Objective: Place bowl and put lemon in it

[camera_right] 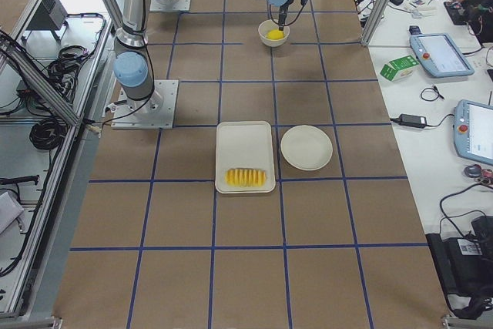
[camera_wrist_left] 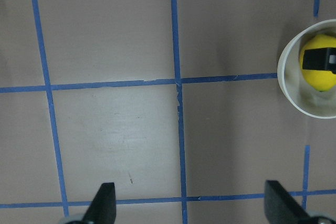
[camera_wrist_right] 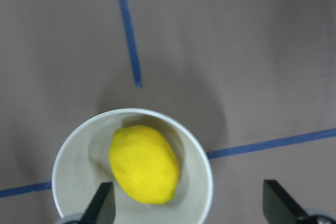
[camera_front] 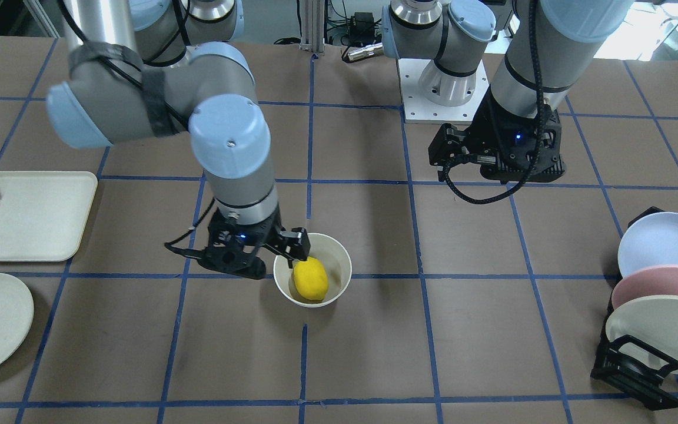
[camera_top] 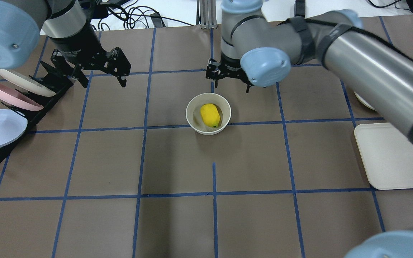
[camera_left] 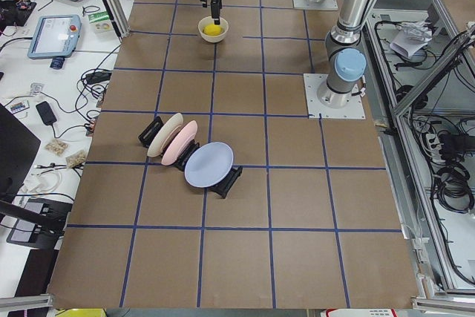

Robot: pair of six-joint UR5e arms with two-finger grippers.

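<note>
My right gripper (camera_top: 231, 84): jaws wide, empty, poised above bowl (camera_top: 189, 115) rim | my left gripper (camera_top: 102, 80): wide, empty, well apart | lemon (camera_top: 210, 115): lying in bowl, mid-table | risk: slight, both fingers well above rim; a sideways retreat would clear it

The small, deep, glossy off-white bowl (camera_top: 208, 113) stands upright near the middle of the tabletop (camera_top: 177, 222), straddling a blue tape line, and the smooth, oval, bright-yellow lemon (camera_top: 210, 115) lies on its side inside it.
</note>
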